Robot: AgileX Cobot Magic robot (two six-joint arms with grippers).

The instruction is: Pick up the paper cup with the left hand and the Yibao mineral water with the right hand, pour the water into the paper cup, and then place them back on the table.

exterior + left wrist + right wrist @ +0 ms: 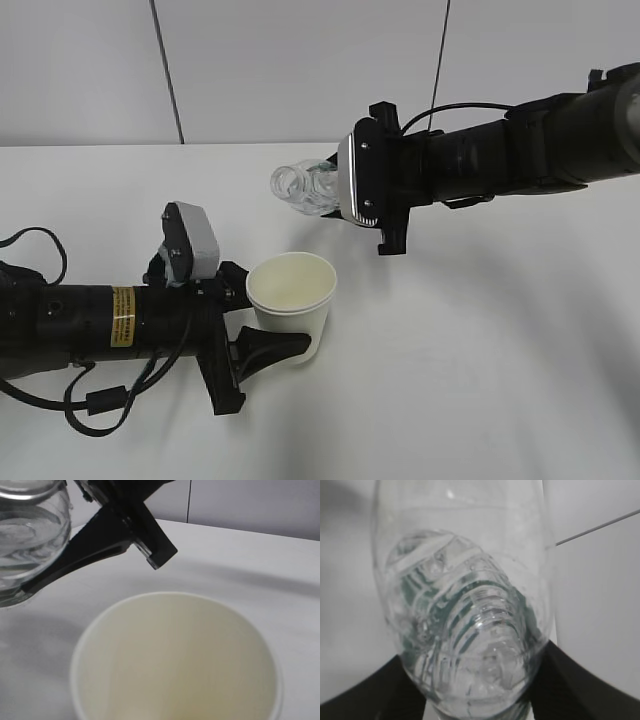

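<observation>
**Bottle tipped beside the cup, pour not yet on target**

Nearest to the camera is the left hand (262,352), a black arm with a grey box camera and a yellow sticker; its claw is clamped on the small cream-white paper cup (291,305), one finger on each side of the tapered wall. The cup is held upright and its inside looks dry in the left wrist view (no water shows at the bottom).

Above the cup and a little behind it, the right hand (385,200), the black arm without a sticker, holds the Yibao mineral water (305,187), a small clear ribbed plastic bottle. This claw is closed on the body of the bottle, with the dark fingers on both sides in the right wrist view. The bottle lies almost level, and its open neck points to the left, near the cup but not over the rim.

I judge that the pouring step is in hand. The next move asks for bringing the neck over the mouth of the cup and tilting more, slowly, so that nothing spills.

Below the cup is the plain white matte table (500,380). Behind it stands a pale wall with thin dark seams.
</observation>
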